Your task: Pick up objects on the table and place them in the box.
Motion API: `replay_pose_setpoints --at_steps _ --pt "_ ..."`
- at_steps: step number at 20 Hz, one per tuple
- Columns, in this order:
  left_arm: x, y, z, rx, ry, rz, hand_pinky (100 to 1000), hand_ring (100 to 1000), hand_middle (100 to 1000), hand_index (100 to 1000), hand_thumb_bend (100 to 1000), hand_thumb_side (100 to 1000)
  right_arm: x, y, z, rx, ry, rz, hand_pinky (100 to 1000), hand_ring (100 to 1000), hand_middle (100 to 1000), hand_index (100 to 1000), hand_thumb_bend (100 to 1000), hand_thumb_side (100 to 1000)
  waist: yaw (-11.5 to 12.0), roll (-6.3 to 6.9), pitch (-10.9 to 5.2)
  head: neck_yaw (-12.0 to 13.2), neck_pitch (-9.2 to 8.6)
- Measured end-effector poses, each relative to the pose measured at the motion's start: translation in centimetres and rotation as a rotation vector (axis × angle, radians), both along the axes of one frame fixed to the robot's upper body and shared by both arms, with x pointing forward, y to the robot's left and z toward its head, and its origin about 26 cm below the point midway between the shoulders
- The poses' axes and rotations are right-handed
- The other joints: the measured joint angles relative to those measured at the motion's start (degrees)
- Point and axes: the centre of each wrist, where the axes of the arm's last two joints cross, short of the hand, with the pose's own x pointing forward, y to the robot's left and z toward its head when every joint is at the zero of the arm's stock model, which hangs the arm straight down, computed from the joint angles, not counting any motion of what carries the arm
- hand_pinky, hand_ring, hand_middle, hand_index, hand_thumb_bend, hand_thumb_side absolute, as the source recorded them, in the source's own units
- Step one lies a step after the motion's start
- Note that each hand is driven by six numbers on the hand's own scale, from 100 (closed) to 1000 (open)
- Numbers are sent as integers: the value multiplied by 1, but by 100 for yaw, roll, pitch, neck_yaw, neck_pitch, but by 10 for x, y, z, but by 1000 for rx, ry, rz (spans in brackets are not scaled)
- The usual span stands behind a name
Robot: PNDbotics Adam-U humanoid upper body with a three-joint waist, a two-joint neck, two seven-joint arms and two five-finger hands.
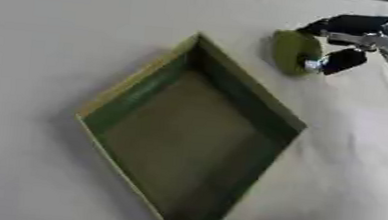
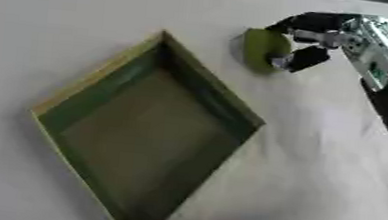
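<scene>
Upper right of the frame, the right hand [image 2: 327, 36] is apparently pinching the green round object [image 2: 262, 49]; lifting should clear the box [image 2: 103, 81] rim first.

You're looking down at a bare test setup, more lab than home: a plain pale cloth covers the worktop [image 1: 55, 29], creased on the right, with just one green box [image 1: 137, 97] set out. No furniture, walls or room fittings show, so the place can't be named more exactly.
</scene>
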Motion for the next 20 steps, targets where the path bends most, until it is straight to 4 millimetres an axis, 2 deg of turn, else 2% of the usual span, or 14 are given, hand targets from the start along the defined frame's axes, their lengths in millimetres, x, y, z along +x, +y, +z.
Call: replay_pose_setpoints --at_steps 1,5,10,16,18,20 --pt "0 0 0 0 0 0 728 576 536 679 100 580 0 1 0 6 -6 0 750 812 750 956 100 458 1 -1 3 -1 0" --pt "0 0 0 0 1 0 728 575 536 678 100 580 1 1 0 34 -38 -4 677 753 663 805 100 303 4 -4 4 -2 0" --pt "0 0 0 0 3 0 728 574 534 674 100 580 2 3 -3 93 -82 -2 625 722 619 735 100 250 4 -9 5 -2 1" --pt "0 0 0 0 3 0 727 573 533 672 100 580 1 4 -4 182 -112 -1 535 678 580 682 100 248 -4 -9 5 -2 1" --pt "0 0 0 -1 3 0 727 573 533 672 100 580 0 7 -2 205 -146 5 495 609 487 563 100 250 -4 -9 4 -2 1" --pt "0 0 0 -1 3 0 727 572 532 671 100 580 -2 10 -3 226 -192 5 478 581 436 500 100 245 -9 -8 3 -2 1"
